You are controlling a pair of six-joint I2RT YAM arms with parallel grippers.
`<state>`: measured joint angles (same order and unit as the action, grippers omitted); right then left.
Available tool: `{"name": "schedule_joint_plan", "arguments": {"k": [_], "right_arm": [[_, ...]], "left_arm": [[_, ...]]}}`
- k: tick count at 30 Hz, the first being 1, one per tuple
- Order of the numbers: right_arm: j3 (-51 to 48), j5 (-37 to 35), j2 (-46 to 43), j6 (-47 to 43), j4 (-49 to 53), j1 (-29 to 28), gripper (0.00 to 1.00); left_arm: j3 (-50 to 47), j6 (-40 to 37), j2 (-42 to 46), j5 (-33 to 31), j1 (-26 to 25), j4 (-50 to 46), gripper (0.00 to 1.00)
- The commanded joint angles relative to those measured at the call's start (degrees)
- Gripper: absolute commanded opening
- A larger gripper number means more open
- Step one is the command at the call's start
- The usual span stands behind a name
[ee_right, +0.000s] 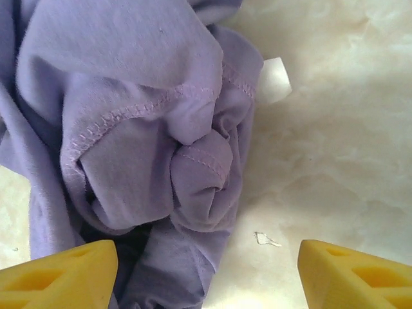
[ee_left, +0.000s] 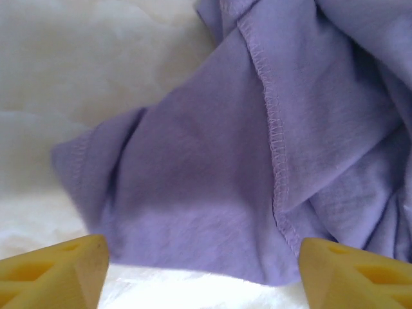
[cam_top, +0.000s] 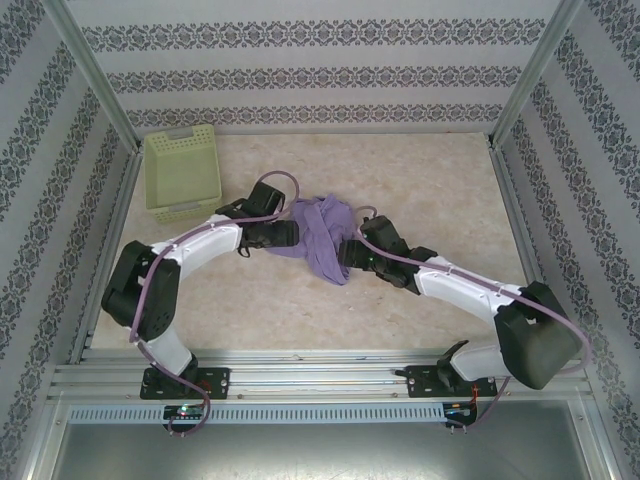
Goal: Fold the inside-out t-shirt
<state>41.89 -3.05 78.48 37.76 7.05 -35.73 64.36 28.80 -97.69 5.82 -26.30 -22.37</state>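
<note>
The basket (cam_top: 183, 172) stands in the table's (cam_top: 450, 200) far-left corner, well apart from the work.

The left arm comes in from the near-left edge with its elbow pushed outward and its forearm angled toward mid-table. The left gripper (cam_top: 288, 236) lies low against the left side of the shirt (cam_top: 322, 235). In the left wrist view its jaws are spread wide. The yellow fingertips (ee_left: 58, 273) flank a flat flap of cloth and pinch nothing.

The shirt lies in a crumpled heap at mid-table, between the two grippers. It looks light, soft and limp, so it should sag and drape wherever it is lifted. It is not fragile, and the cotton should not slip much in the pads. The raised seam (ee_left: 278, 129) is the firmest line to take hold of, and the stitched edges beside it would also serve. A pinch into the bunched middle would likely catch several layers.

The right arm mirrors the left, reaching from the near-right edge with its elbow out to the right. The right gripper (cam_top: 347, 257) noses into the heap's near-right side. Its jaws are also wide apart, with one fingertip over the cloth, the other over bare table and nothing gripped. A rolled hem (ee_right: 199, 161) lies just ahead of them. A small white tag (ee_right: 273, 78) shows at the cloth's far edge.
</note>
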Motion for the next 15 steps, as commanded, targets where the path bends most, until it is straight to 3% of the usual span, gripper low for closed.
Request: {"name": "schedule_joint_plan", "arguments": {"k": [1,6,8,12,15], "right_arm": [[2.5,2.9,2.5,0.7,-2.5,1.0,0.72],[7.8,5.1,8.1,-0.2,-4.0,1.2,0.71],[10.9,3.8,10.8,-1.1,-2.2,1.2,0.66],[14.6,1.8,14.0,-3.9,-0.2,1.0,0.45],[17.0,-2.5,14.1,-5.7,3.9,0.4,0.20]], "left_arm": [[-0.3,1.8,-3.7,1.8,-0.5,5.5,0.72],[1.1,2.2,-8.1,3.0,-0.5,6.0,0.62],[1.0,2.5,-9.0,3.4,-0.5,6.8,0.55],[1.5,2.1,-10.3,4.1,-0.4,7.0,0.47],[1.4,1.5,-10.2,4.1,-0.1,6.8,0.35]]}}
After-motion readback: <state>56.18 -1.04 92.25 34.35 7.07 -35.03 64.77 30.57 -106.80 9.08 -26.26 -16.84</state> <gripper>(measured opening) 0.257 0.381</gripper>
